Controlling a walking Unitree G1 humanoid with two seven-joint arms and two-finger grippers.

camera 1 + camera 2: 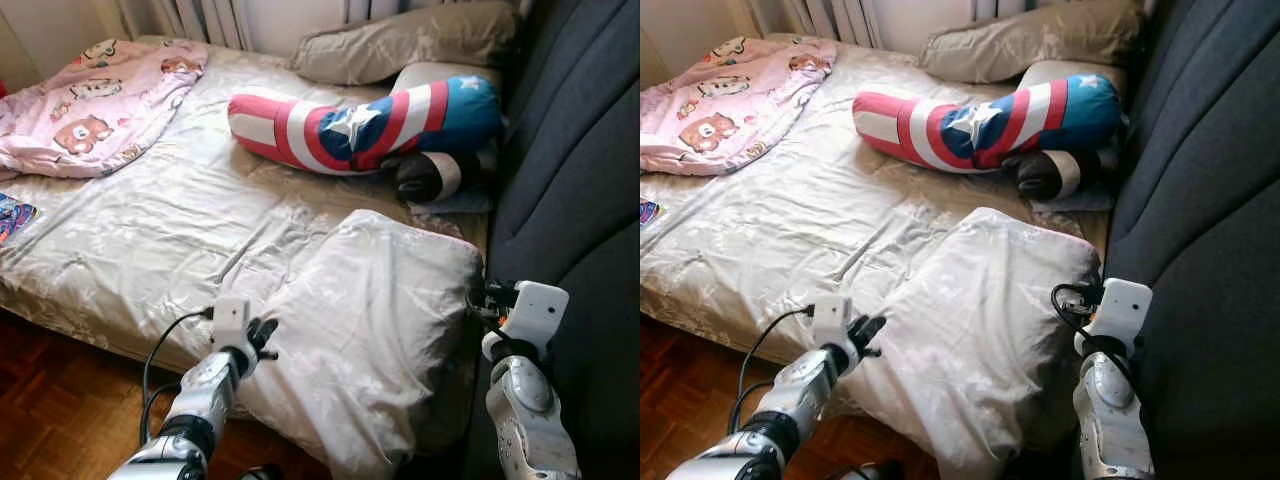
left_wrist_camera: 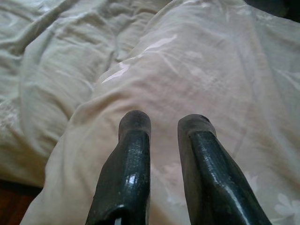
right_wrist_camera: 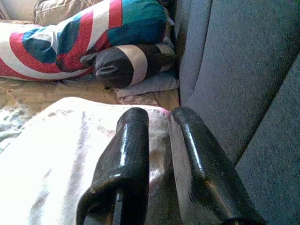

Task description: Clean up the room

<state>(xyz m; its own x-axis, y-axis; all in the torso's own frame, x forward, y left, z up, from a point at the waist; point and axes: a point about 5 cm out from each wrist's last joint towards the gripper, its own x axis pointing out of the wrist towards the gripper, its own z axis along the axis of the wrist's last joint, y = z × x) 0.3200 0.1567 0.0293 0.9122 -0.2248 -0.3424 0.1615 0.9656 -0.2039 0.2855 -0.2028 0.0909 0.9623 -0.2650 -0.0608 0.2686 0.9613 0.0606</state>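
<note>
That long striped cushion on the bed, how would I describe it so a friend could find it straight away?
Start at the bed and look toward its head, beside the dark grey upholstered panel. There a long bolster lies across the sheet, just in front of a beige pillow. It alone has red and white rings, a white star and a blue end; a smaller dark cushion lies against it.

three pillows (image 1: 370, 330), one striped bolster (image 1: 370, 120), one pink blanket (image 1: 100, 100), perhaps one dark plush (image 1: 430, 175).

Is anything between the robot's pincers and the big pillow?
Nothing visible. The left pincer sits at the pillow's near left edge and the right pincer at its right corner beside the dark headboard.
</note>
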